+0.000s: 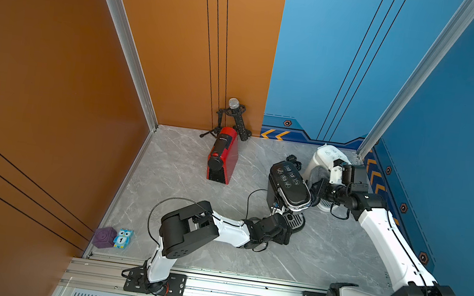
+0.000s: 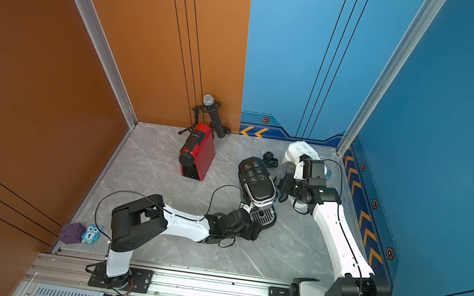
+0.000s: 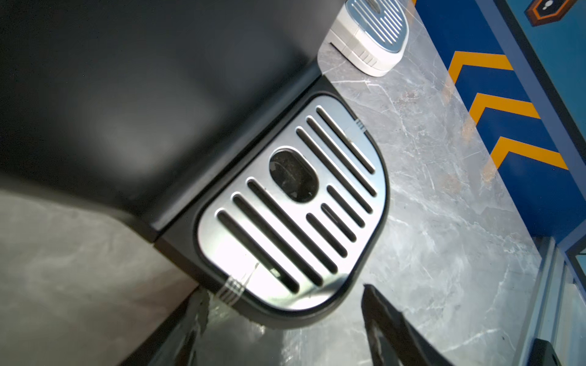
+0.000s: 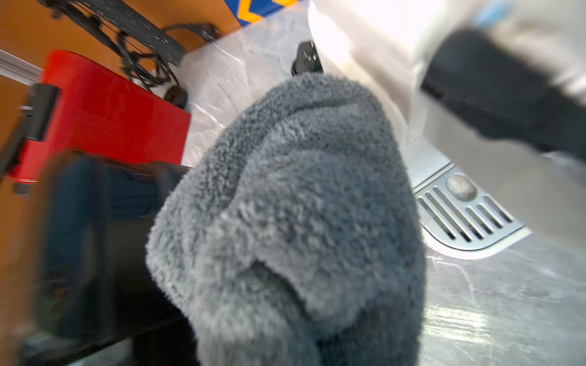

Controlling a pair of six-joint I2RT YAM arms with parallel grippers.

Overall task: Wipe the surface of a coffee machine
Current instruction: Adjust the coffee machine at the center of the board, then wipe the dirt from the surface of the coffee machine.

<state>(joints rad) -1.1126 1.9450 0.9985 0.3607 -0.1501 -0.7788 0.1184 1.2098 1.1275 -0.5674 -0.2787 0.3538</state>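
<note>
Right gripper (image 1: pixel 317 186): you have it pinched on the grey cloth (image 4: pixel 285 206), at the side of the black coffee machine (image 1: pixel 288 184) on the tabletop (image 1: pixel 324 253). Left gripper (image 3: pixel 283 313): spread before its drip tray (image 3: pixel 241 240).

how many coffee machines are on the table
3: a red machine near the back wall, a black machine mid-table, and a white machine in the far right corner, partly hidden behind the right arm.
</note>
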